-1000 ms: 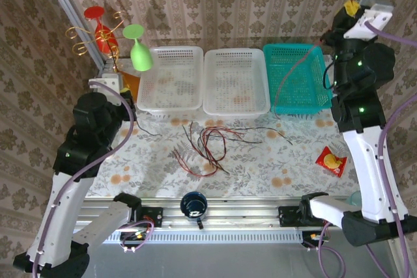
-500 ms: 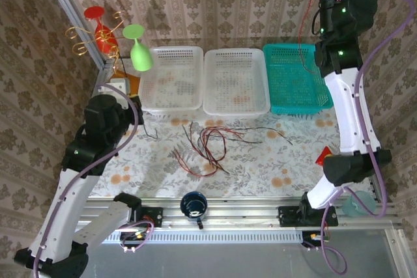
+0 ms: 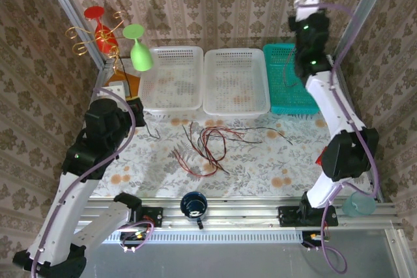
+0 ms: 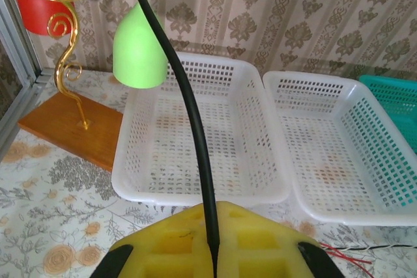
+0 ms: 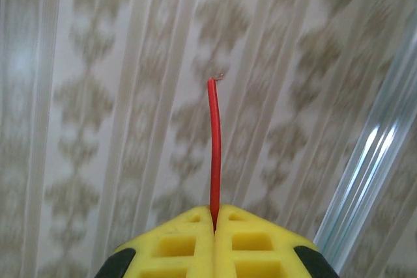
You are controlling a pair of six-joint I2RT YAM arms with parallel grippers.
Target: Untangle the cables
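On the desk (image 3: 260,167), the cables (image 3: 210,140) look light and limp; we grasp near ends. Left gripper (image 4: 215,252) pinches black cable (image 4: 193,105), right gripper (image 5: 215,222) red cable (image 5: 213,141).

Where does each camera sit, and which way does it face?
Top external: above and behind the arms, looking down on table, loose cables, white baskets, teal basket; left arm and right arm show.
Left wrist: low, facing the white baskets and green glass; its yellow fingers pinch a black cable.
Right wrist: raised, facing the wallpaper; its fingers pinch a red cable.
Shared: top and left wrist both show white baskets and green glass.
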